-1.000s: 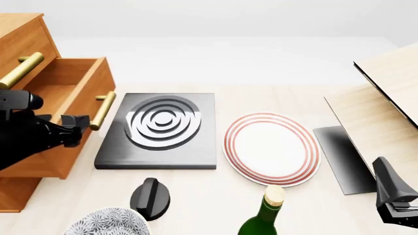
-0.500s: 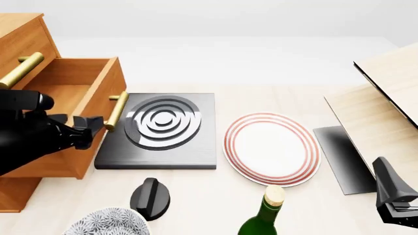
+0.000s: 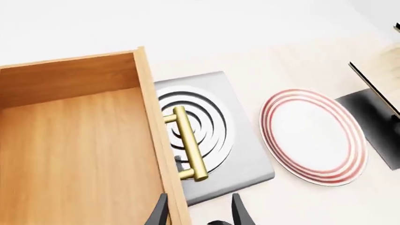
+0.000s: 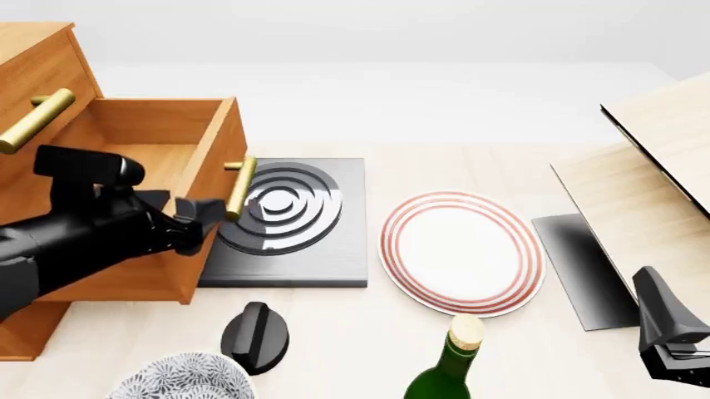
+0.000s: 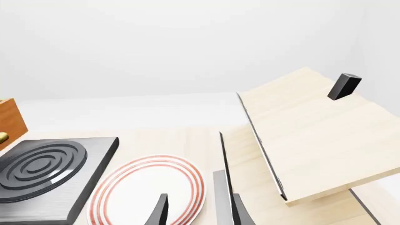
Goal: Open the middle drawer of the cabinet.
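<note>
Middle drawer [image 4: 166, 158] pulled out of cabinet [image 4: 33, 62]; left claw [image 3: 198, 216] apart, empty.

Front view looks down from behind; both wrist views share its plate [image 4: 463, 253].

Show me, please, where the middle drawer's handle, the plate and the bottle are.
handle [image 4: 239, 189], front view, middle of the brass bar.
plate [image 4: 463, 253], front view, white centre.
bottle [image 4: 447, 378], front view, green neck below the cork.
</note>
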Available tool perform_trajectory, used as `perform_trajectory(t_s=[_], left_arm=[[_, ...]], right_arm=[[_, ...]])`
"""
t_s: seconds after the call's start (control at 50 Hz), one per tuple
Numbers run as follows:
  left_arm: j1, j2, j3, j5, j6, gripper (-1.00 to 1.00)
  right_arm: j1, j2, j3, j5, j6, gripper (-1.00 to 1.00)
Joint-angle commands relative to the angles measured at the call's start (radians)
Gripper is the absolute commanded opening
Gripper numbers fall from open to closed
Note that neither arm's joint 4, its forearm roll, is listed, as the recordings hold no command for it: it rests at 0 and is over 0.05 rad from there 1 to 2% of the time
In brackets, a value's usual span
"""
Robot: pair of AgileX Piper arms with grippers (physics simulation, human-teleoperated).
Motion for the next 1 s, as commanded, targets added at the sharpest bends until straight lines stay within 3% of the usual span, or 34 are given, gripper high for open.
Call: perform_trajectory(t_s=[0.02,0.3,0.48,0.54,0.58,0.66,0.78,0.9,0.96,1.0], left_arm=[[-0.106,0.041,-0.050,-0.032,-0.039,1.00],[-0.182,0.088,-0.083,-0.056,-0.053,1.00],[-0.144,0.015,-0.069,-0.013,-0.045,1.00],[-0.106,-0.061,-0.073,0.032,-0.012,1.00],[-0.050,-0.146,-0.075,0.077,0.046,1.00],[0.016,-0.265,-0.099,0.157,0.074,1.00],[0.095,-0.410,-0.091,0.189,0.155,1.00],[0.172,-0.555,-0.093,0.225,0.185,1.00],[0.294,-0.700,-0.088,0.279,0.188,1.00],[0.324,-0.764,-0.087,0.294,0.181,1.00]], right_arm=[[0.000,0.000,0.000,0.000,0.000,1.00],[0.000,0.000,0.000,0.000,0.000,1.00],[0.000,0.000,0.000,0.000,0.000,1.00],[0.000,0.000,0.000,0.000,0.000,1.00],[0.000,0.000,0.000,0.000,0.000,1.00],[0.000,0.000,0.000,0.000,0.000,1.00],[0.000,0.000,0.000,0.000,0.000,1.00],[0.000,0.000,0.000,0.000,0.000,1.00],[0.000,0.000,0.000,0.000,0.000,1.00],[0.000,0.000,0.000,0.000,0.000,1.00]])
